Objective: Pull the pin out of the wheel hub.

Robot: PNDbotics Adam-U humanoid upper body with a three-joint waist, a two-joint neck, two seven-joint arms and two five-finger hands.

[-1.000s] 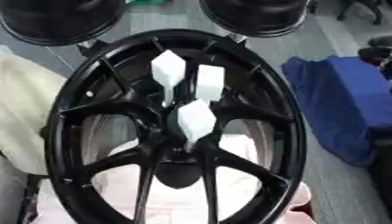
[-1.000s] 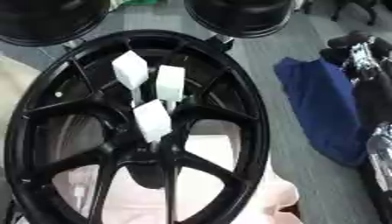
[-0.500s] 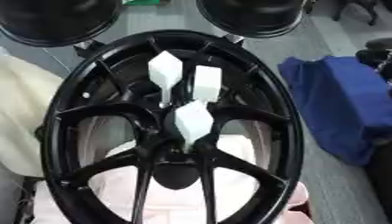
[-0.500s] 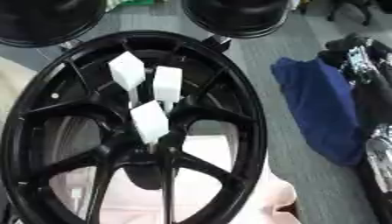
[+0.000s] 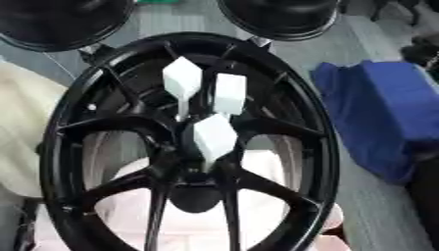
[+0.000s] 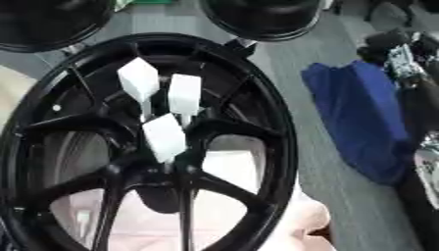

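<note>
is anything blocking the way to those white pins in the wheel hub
Nothing visible covers them: three white block-headed pins stand up out of the black wheel hub, open from above. What may be the robot's right hand shows only at the far right of the right eye view, so its own path cannot be judged.

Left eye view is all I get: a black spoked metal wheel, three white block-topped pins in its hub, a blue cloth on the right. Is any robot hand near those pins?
Observer: No hand is at the white block-topped pins. The right eye view does show a black and silver mechanical part beyond the blue cloth, at the upper right. It may be the robot's right arm, but I cannot be sure.
Operator: Anything else out there that I am missing?
Observer: Yes, a pale silver piece shows at the right edge, lower down, past the cloth's far side. I cannot tell what it is.
</note>
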